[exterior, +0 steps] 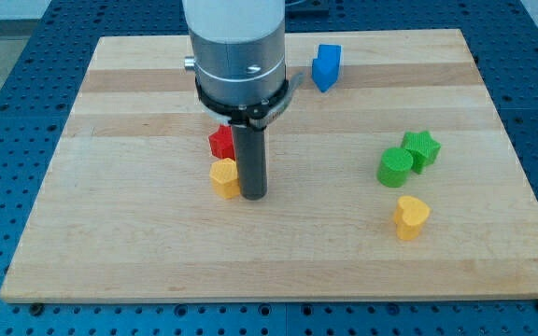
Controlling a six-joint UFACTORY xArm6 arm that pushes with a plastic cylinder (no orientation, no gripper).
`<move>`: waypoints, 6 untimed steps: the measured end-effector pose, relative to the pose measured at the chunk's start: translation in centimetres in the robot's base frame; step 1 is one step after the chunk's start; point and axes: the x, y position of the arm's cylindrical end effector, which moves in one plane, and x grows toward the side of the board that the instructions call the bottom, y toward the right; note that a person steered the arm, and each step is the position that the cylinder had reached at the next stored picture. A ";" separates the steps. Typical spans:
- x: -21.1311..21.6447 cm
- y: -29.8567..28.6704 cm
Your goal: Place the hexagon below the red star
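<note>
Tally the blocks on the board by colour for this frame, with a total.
Red: 1, the red star, partly hidden behind the rod.
Yellow: 2, the yellow hexagon just left of my tip, and the yellow heart.
Green: 2, the green cylinder and the green star.
Blue: 2, the blue cube and the blue triangle.
Total: 7

The rod covers the right part of the red block (219,142), so can't really call its shape. Arm body runs off the view's top.

No readable text, labels, brands, numbers or signs are showing anywhere in this view, on any surface or object in it.
</note>
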 end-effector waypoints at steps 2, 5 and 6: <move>1.6 -3.0; -0.3 -3.5; 0.3 -3.5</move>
